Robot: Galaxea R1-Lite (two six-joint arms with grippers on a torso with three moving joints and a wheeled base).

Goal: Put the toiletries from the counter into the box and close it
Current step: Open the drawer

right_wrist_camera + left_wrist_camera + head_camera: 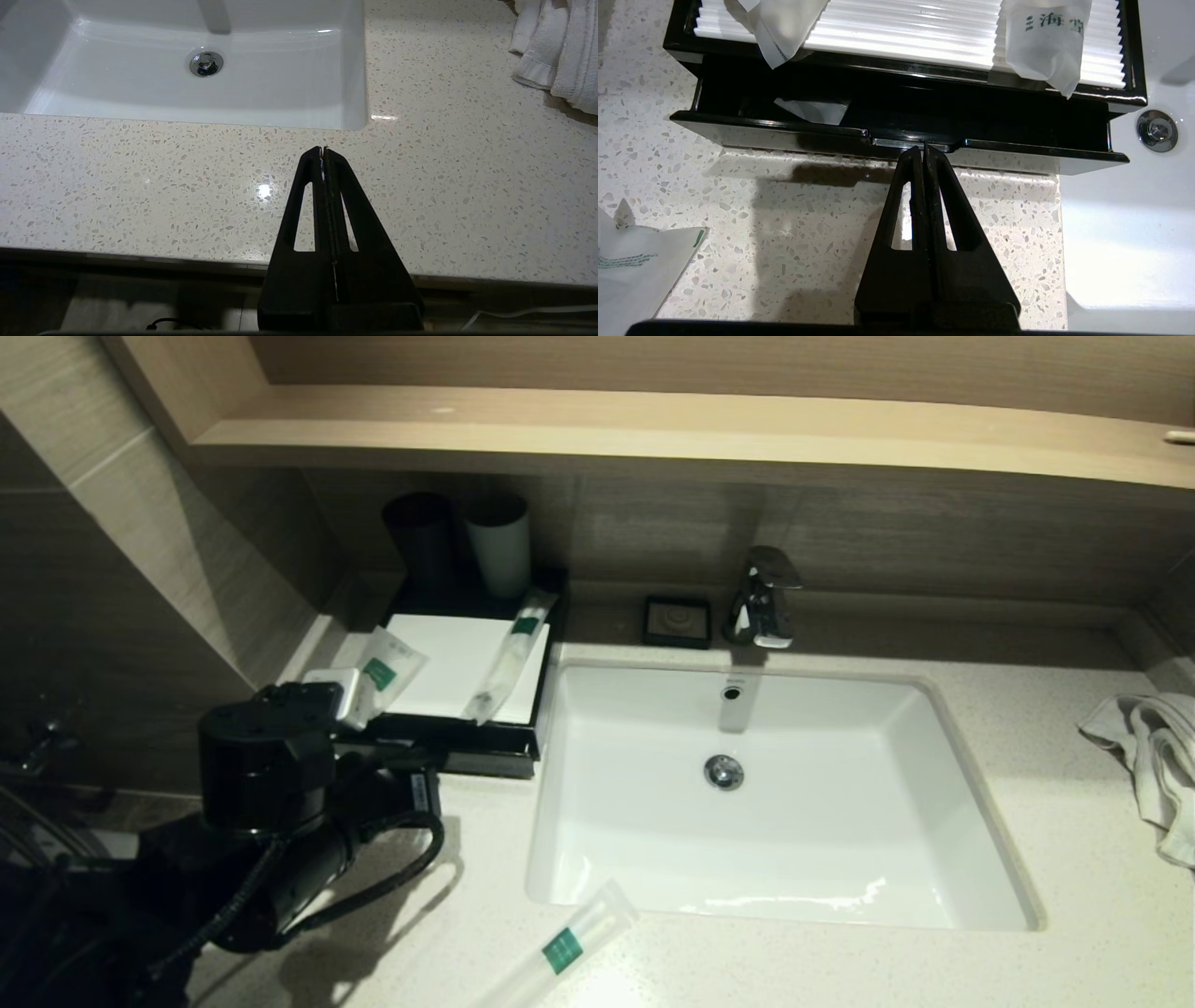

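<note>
Black drawer [896,135] ajar, packet [812,110] inside: left-wrist only.

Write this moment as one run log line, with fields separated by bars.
left claw: shut, at drawer front | drawer: partly open, packet inside | long packet: on counter | right claw: shut, parked over counter edge

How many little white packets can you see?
5 packets: two on the box, one in its drawer, one on the counter before the basin, one near the left claw. More may be hidden.
</note>
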